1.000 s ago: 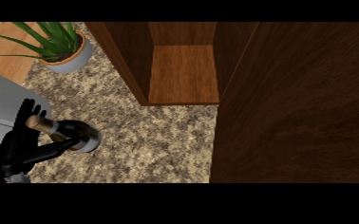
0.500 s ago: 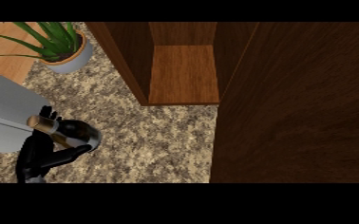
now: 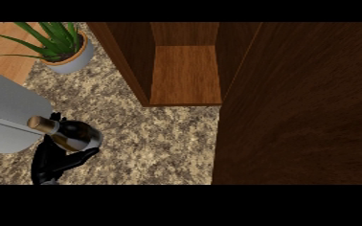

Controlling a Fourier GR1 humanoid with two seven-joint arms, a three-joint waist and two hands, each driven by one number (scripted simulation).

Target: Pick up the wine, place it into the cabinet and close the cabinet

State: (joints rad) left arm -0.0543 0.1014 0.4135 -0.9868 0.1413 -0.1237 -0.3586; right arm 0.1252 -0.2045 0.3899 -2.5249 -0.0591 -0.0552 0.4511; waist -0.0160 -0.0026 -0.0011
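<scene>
Wine (image 3: 71, 135): lower left of the cabinet (image 3: 185, 74), on the worktop (image 3: 155, 139), at about the same angle as a second ago.
Left hand (image 3: 55, 163): fingers open beside the bottle.
Right hand: out of view.
Cabinet door (image 3: 290, 105): open.
Meaning: grasp not yet made; carry to the shelf not yet done.

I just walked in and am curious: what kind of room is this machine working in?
Most likely a kitchen: a speckled granite counter, an open wooden cabinet standing on it, a potted plant in the corner, and a wine bottle by the left hand.
</scene>
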